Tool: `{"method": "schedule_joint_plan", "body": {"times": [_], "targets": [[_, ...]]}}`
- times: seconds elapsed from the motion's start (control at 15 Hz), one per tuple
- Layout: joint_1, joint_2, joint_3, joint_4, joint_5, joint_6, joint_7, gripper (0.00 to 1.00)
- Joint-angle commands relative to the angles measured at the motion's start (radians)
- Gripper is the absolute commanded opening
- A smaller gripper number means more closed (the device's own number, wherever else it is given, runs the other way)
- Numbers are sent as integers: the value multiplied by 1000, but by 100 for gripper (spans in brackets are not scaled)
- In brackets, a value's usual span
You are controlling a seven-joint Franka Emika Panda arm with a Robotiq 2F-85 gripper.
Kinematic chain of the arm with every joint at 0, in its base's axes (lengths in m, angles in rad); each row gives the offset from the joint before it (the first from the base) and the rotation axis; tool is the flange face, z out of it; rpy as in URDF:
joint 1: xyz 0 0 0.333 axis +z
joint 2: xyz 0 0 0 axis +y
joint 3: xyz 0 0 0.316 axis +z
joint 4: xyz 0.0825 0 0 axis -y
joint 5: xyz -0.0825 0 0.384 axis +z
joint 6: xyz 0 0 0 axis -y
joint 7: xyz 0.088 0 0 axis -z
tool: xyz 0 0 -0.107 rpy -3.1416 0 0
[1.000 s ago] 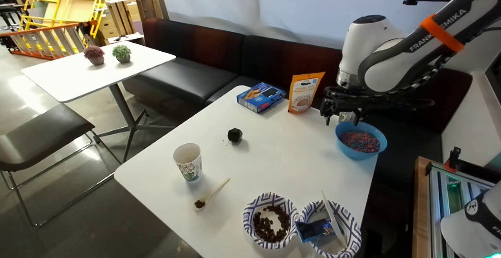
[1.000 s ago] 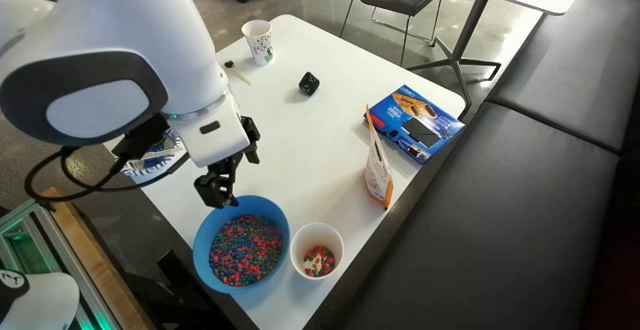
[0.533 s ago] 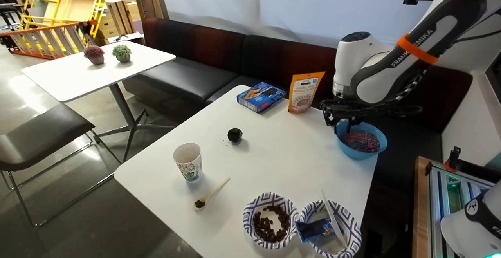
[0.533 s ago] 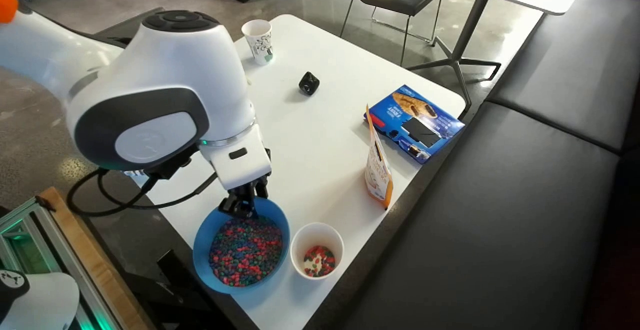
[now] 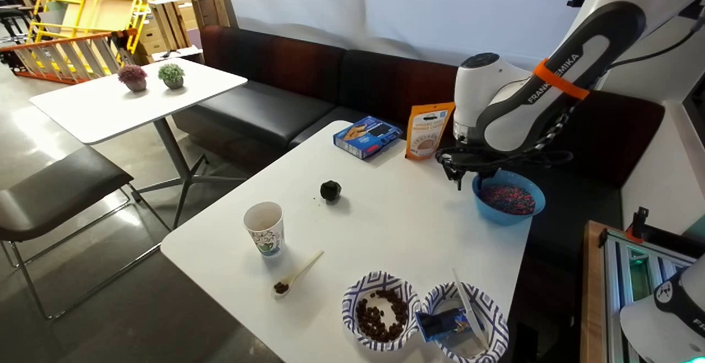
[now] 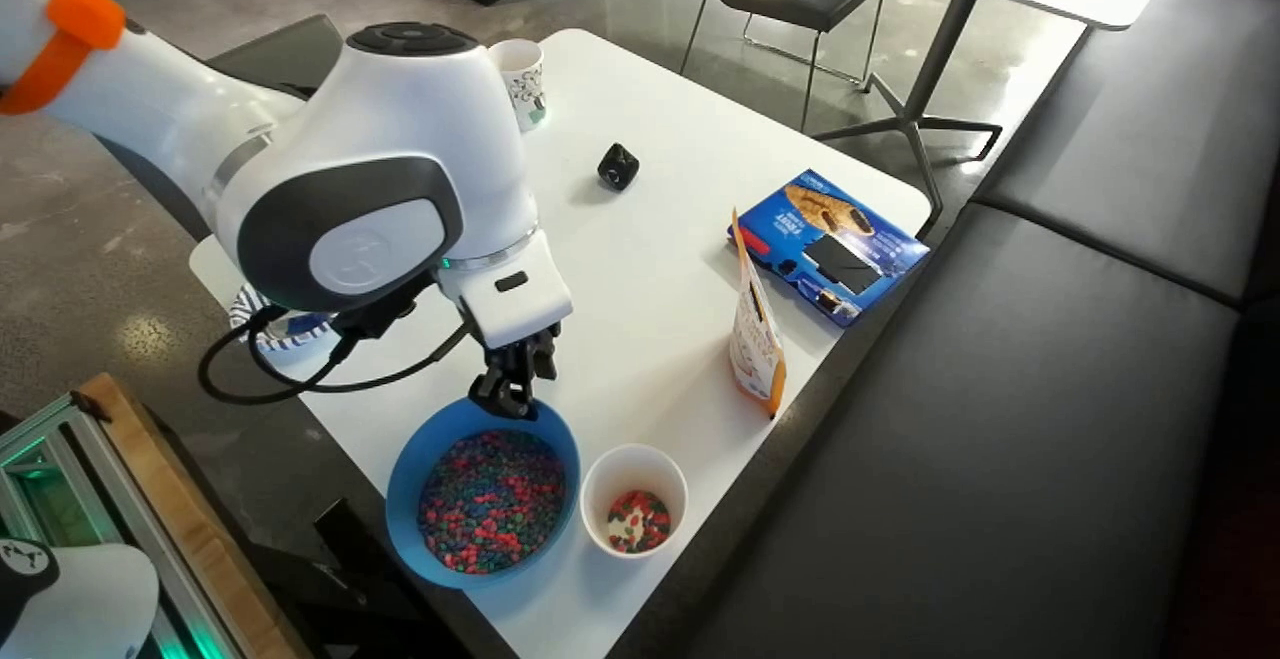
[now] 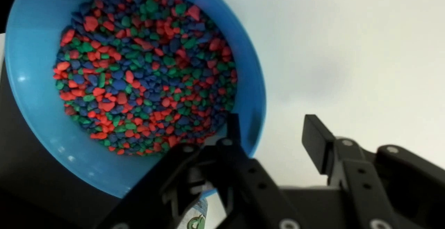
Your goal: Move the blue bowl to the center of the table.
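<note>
The black metal claw (image 7: 273, 133) gapes. If pinched shallowly, the round blue plastic bowl (image 7: 33, 76) beneath it could tip, spilling multicoloured gravel (image 7: 146, 76).

Clock centred on the table (image 5: 380, 231), in an exterior view: box (image 5: 363, 137) at 12, pouch (image 5: 427, 131) at 1, bowl (image 5: 492, 212) with pebbles (image 5: 508, 199) inside at 2–3, paper bowl (image 5: 498, 325) at 4–5, other paper bowl (image 5: 348, 310) at 6, spoon (image 5: 304, 269) at 8, cup (image 5: 266, 236) at 9, small object (image 5: 330, 190) at 10. In an exterior view, further cup (image 6: 637, 467) stands just beside the bowl, at its 3 o'clock. Wrist view: gripper (image 7: 274, 135) at the bowl's 4 o'clock, fingertips (image 7: 316, 142) to either side of the rim.
</note>
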Motion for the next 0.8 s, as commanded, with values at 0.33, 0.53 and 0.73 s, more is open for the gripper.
{"method": "schedule_joint_plan", "body": {"times": [0.33,0.53,0.73], "targets": [[86,118,-72,68,-13,-38,34,40],[113,136,-88,82,-14,-64,39,17],[133,120,-95,90,-14,-126,56,0]]}}
